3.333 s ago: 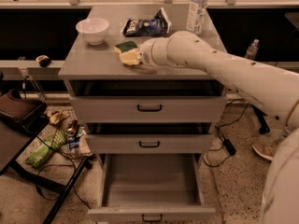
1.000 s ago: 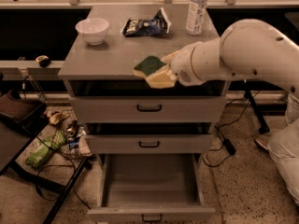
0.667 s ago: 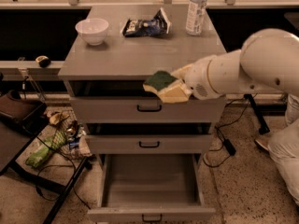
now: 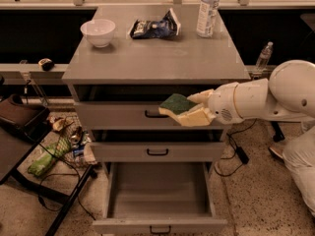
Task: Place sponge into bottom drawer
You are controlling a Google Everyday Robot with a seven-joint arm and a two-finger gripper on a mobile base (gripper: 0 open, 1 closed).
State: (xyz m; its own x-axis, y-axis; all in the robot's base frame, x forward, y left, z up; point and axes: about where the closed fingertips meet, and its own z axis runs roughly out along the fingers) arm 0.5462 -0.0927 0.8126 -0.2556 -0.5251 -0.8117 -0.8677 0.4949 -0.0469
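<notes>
While the sponge (image 4: 183,109) hangs in front of the top drawer (image 4: 118,116), it is well above the bottom drawer (image 4: 160,224), which stands pulled out with its floor bare.

Camera view: the gripper (image 4: 200,109) reaches in from the right at top-drawer height. Its fingers are clamped on the sponge's yellow foam end, green face up. I cannot tell whether the sponge touches the drawer face.

Risks, as judged:
- Early release: light foam could strike the middle drawer (image 4: 157,151) handle, bounce and miss the box.
- Descent close to the cabinet: arm or sponge may snag that handle.
- The grip is on one end only, so the sponge may twist or slip on the way down.
</notes>
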